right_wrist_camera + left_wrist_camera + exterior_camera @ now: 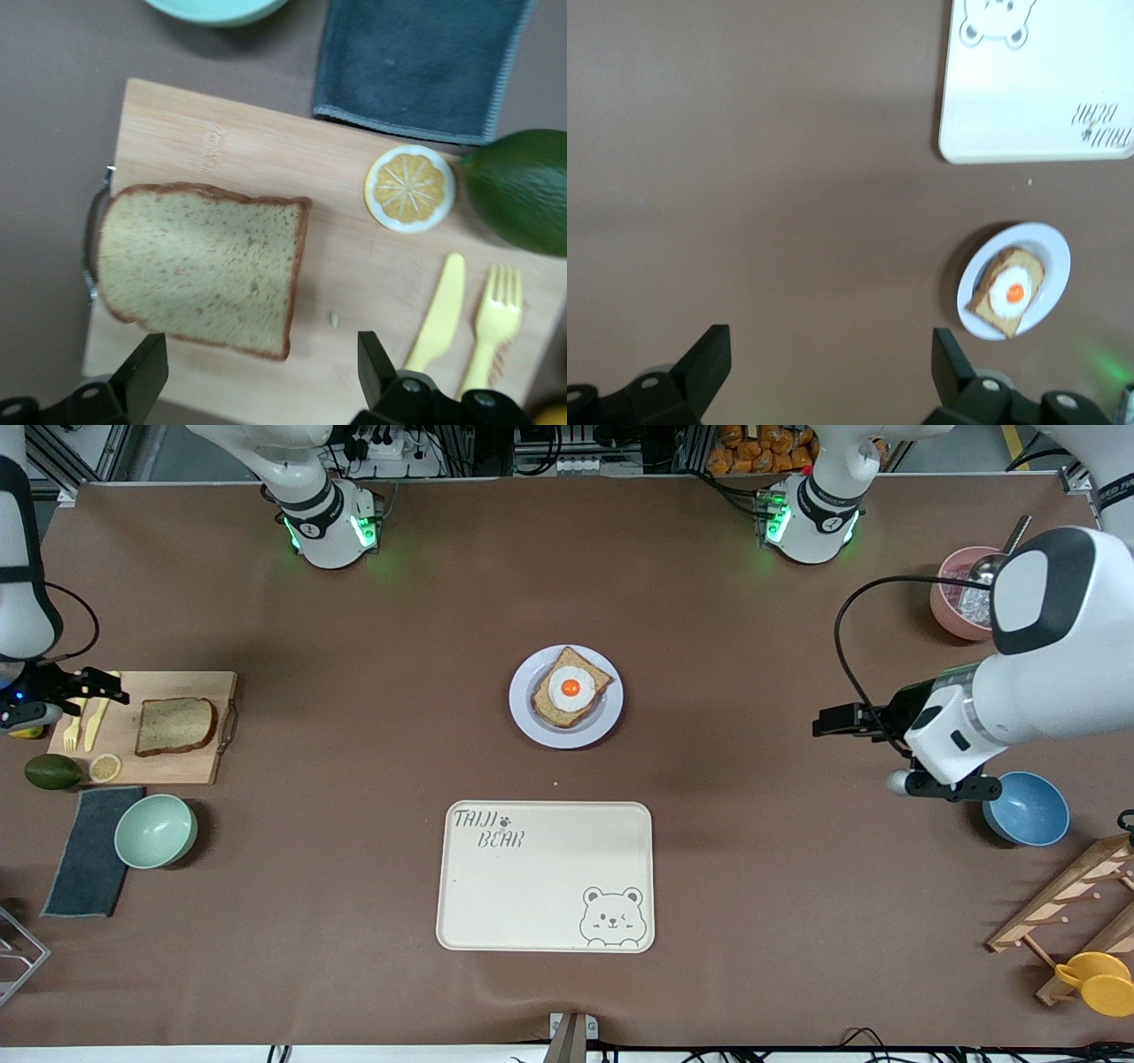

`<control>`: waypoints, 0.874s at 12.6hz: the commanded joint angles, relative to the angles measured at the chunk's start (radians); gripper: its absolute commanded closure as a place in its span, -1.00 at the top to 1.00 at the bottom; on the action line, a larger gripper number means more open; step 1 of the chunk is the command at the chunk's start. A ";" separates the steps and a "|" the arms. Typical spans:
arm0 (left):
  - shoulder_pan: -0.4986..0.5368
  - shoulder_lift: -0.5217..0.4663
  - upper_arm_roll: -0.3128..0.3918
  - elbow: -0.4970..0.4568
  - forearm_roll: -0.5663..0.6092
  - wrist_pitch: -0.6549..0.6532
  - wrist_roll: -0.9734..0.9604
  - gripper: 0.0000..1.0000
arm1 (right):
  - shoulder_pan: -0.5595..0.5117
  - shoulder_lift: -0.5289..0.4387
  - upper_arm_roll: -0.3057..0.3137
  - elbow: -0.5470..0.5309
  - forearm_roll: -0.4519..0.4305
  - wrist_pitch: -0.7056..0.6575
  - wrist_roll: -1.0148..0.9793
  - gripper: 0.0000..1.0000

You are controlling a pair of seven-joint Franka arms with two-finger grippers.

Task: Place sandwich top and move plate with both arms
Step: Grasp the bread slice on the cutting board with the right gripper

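The plate [566, 696] is taken as the landmark at the middle of the table [372, 850]. On it an egg-topped slice [570, 687] is carried. The tray [545, 877] is placed nearer the front camera than the plate. The sandwich top [175, 726] is laid flat on the cutting board [182, 766], well apart from the plate toward the right arm's end. The right gripper [257, 376] is held over the cutting board beside the fork [493, 323] and knife [439, 314], its fingers spread wide and gripping nothing. The left gripper [831, 363] is held over bare table, well apart from the plate toward the left arm's end, fingers likewise spread and unloaded.
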 commanded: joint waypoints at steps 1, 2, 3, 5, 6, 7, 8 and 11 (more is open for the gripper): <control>-0.024 0.054 0.004 0.008 -0.021 0.115 -0.012 1.00 | -0.016 0.072 -0.005 0.015 0.136 0.034 -0.162 0.81; -0.024 0.078 0.003 0.009 -0.019 0.150 -0.012 1.00 | -0.016 0.088 -0.005 0.016 0.154 0.045 -0.181 0.80; -0.025 0.097 0.003 0.015 -0.019 0.185 -0.012 1.00 | -0.016 0.101 -0.004 0.015 0.162 0.055 -0.186 0.79; -0.028 0.131 0.004 0.020 -0.016 0.267 -0.009 1.00 | -0.011 0.118 -0.004 0.018 0.174 0.057 -0.187 0.60; -0.028 0.144 0.004 0.020 -0.015 0.311 -0.003 1.00 | -0.011 0.122 -0.004 0.019 0.174 0.058 -0.187 0.48; -0.021 0.154 0.004 0.019 -0.015 0.352 0.005 1.00 | -0.007 0.122 -0.004 0.018 0.174 0.071 -0.189 0.36; -0.016 0.160 0.006 0.020 -0.012 0.379 0.007 1.00 | -0.005 0.133 -0.004 0.018 0.176 0.089 -0.205 0.36; -0.008 0.149 0.007 0.020 -0.015 0.387 0.005 1.00 | -0.005 0.193 -0.004 0.023 0.319 0.108 -0.331 0.28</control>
